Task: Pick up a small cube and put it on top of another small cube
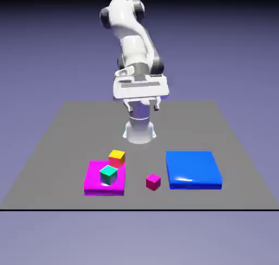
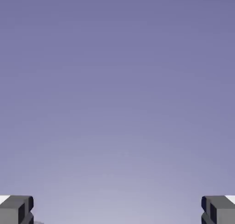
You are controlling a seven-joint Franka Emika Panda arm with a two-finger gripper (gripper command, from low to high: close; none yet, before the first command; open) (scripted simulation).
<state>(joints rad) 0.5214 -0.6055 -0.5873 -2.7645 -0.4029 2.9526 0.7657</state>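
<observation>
**pixelpusher:** White arm's two-finger gripper (image 1: 143,104) is hanging up high with its jaws spread as wide as they go, nothing in them and touching nothing. In the hand view the grey fingertips (image 2: 16,209) sit at the far bottom corners with only violet backdrop between.

**gridnerd:** Yep. And the small plain magenta-pink cube (image 1: 153,181) sits alone on the grey table (image 1: 60,144), between the flat magenta square slab (image 1: 93,183) and the flat blue slab (image 1: 193,170). A teal cube (image 1: 108,174) is on the magenta slab, a yellow-topped cube (image 1: 116,158) at its far edge.
</observation>
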